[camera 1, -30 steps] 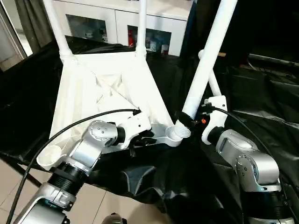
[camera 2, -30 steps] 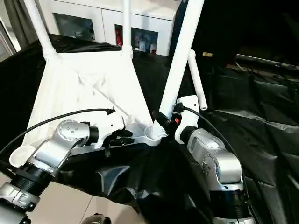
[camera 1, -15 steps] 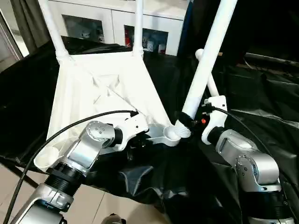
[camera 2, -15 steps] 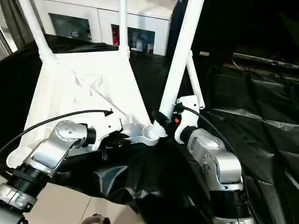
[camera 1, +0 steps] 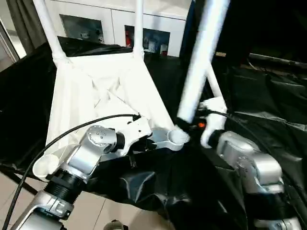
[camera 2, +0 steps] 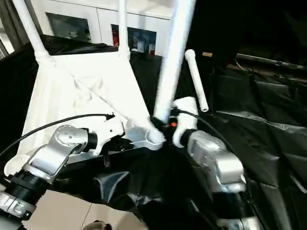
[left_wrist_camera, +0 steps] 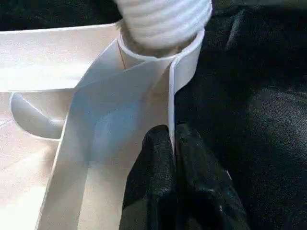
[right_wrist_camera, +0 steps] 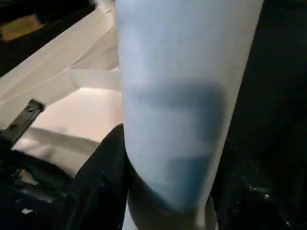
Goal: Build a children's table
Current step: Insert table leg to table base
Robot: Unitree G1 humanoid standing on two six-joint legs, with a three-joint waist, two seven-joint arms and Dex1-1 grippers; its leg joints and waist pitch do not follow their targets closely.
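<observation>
The white tabletop (camera 1: 100, 91) lies upside down on black cloth, ribbed underside up. Two white legs (camera 1: 47, 26) (camera 1: 138, 26) stand in its far corner sockets. My right gripper (camera 1: 183, 124) is shut on a third leg (camera 1: 199, 57) just above its ribbed end, which sits at the mouth of the near right socket (camera 1: 173, 139); the leg leans to the right. In the right wrist view that leg (right_wrist_camera: 182, 96) stands between the black fingers (right_wrist_camera: 103, 172). My left gripper (left_wrist_camera: 171, 139) is shut on the tabletop's thin rim (left_wrist_camera: 171, 96) beside that socket. A fourth leg (camera 2: 196, 81) lies on the cloth behind.
Black cloth (camera 1: 268, 96) covers the work surface and hangs over its near edge. A white glass-door cabinet (camera 1: 120, 24) stands behind. The near left corner socket (camera 1: 41, 165) is open. A black cable (camera 1: 72, 129) arcs over my left forearm. Tiled floor (camera 1: 105, 211) shows below.
My left gripper's fingers have closed onto the tabletop rim. The held leg has swung a little to the left over the socket. The camera has also shifted slightly.
</observation>
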